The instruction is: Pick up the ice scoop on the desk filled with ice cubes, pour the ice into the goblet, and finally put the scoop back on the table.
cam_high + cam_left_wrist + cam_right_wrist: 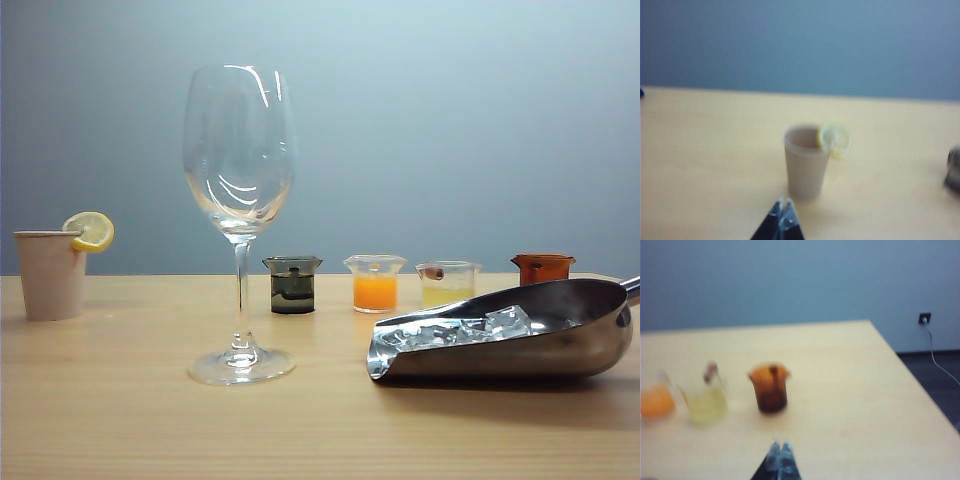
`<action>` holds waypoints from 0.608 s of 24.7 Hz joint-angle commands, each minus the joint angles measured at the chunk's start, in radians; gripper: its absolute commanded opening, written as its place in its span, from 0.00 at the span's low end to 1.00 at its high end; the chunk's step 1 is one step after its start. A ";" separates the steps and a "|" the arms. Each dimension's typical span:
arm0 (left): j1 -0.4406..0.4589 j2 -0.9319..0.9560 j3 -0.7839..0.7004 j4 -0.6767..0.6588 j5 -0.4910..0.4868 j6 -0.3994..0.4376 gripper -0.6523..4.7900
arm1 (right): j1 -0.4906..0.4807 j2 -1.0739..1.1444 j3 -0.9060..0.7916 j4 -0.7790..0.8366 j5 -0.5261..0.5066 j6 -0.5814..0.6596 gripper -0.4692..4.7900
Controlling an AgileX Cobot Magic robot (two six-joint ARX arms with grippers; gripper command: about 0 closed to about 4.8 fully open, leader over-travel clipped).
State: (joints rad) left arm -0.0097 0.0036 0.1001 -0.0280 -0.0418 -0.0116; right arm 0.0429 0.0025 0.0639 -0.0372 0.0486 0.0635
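We find the goblet (239,200) upright on the tabletop (120,420), left of centre in the exterior view, its bowl holding nothing. The scoop (520,340) lies on its bottom at about four o'clock from the goblet, well apart from it, mouth toward the goblet, with ice cubes (465,328) heaped in its trough. Behind them stands a row of small beakers: dark (292,285), orange (375,283), yellow (447,283) and brown (542,267). A beige cup (51,273) with a lemon slice (90,231) on its rim stands at nine o'clock from the goblet.

No arm shows in the exterior view. The left pincer (785,212) hangs above the tabletop just short of the cup, tips together, gripping nothing. The right pincer (780,452) hangs likewise near the brown beaker, closed and empty.
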 commanded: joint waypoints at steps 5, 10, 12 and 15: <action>0.001 0.113 0.250 -0.143 0.183 -0.015 0.11 | 0.001 -0.002 0.247 -0.199 0.002 0.023 0.08; 0.001 0.296 0.512 -0.245 0.204 -0.015 0.11 | 0.001 0.034 0.368 -0.316 0.005 0.089 0.08; 0.000 0.365 0.607 -0.314 0.230 -0.015 0.11 | 0.001 0.069 0.401 -0.324 0.005 0.118 0.08; 0.000 0.436 0.704 -0.360 0.285 -0.015 0.11 | 0.001 0.135 0.450 -0.327 0.004 0.125 0.08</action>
State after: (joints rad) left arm -0.0097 0.4305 0.7795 -0.3805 0.2092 -0.0235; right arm 0.0437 0.1192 0.4957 -0.3759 0.0513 0.1799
